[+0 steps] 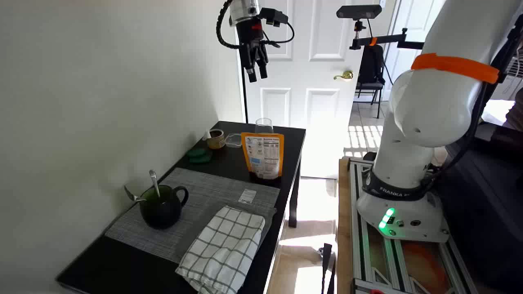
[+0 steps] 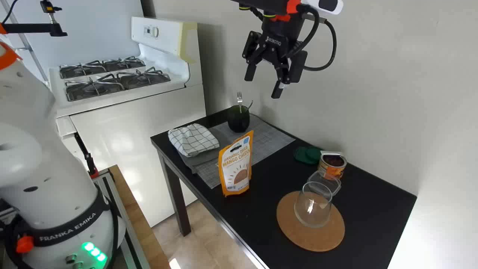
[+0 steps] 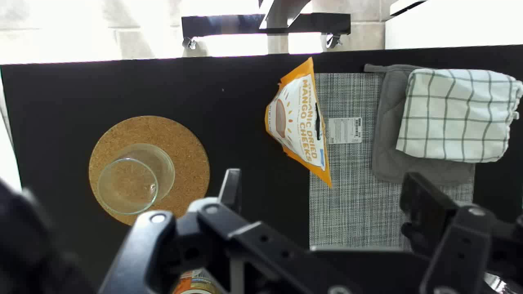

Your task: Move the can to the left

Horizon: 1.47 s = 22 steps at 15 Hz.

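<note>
The can (image 2: 331,170) is short, with an orange and tan label, an open top with dark contents and a pale lid tilted up at its rim. It stands upright on the black table near the wall. In an exterior view it also shows (image 1: 215,141) at the table's far end. In the wrist view only a part of the can (image 3: 197,283) shows at the bottom edge, mostly hidden by the gripper's linkage. My gripper (image 2: 263,86) is open and empty, high above the table. Its fingers are wide apart in the wrist view (image 3: 322,188), and it also hangs in an exterior view (image 1: 258,76).
Beside the can lie green lids (image 2: 307,155) and a clear plastic piece (image 2: 325,181). A glass (image 2: 313,205) stands on a cork mat (image 2: 317,243). An orange snack bag (image 2: 236,164) stands at the table's edge. A dark mug with utensils (image 1: 161,208) and a checked cloth (image 1: 224,249) sit farther along.
</note>
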Each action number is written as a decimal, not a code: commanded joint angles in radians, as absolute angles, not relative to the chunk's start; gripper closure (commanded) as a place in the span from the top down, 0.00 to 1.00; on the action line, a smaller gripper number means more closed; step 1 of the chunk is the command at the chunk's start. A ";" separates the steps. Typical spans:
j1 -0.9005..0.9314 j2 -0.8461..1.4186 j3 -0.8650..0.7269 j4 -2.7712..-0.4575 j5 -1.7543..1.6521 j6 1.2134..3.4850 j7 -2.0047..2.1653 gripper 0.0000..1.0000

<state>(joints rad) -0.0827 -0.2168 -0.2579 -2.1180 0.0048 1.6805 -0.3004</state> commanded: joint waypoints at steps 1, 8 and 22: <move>-0.106 -0.215 -0.237 -2.116 0.009 1.678 -0.305 1.00; -0.106 -0.215 -0.237 -2.116 0.009 1.678 -0.305 1.00; -0.122 0.164 -0.191 -1.910 -0.299 1.896 -0.425 1.00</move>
<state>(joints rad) -0.0946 0.0121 -0.2054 -2.0516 -0.2513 1.9642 -0.4354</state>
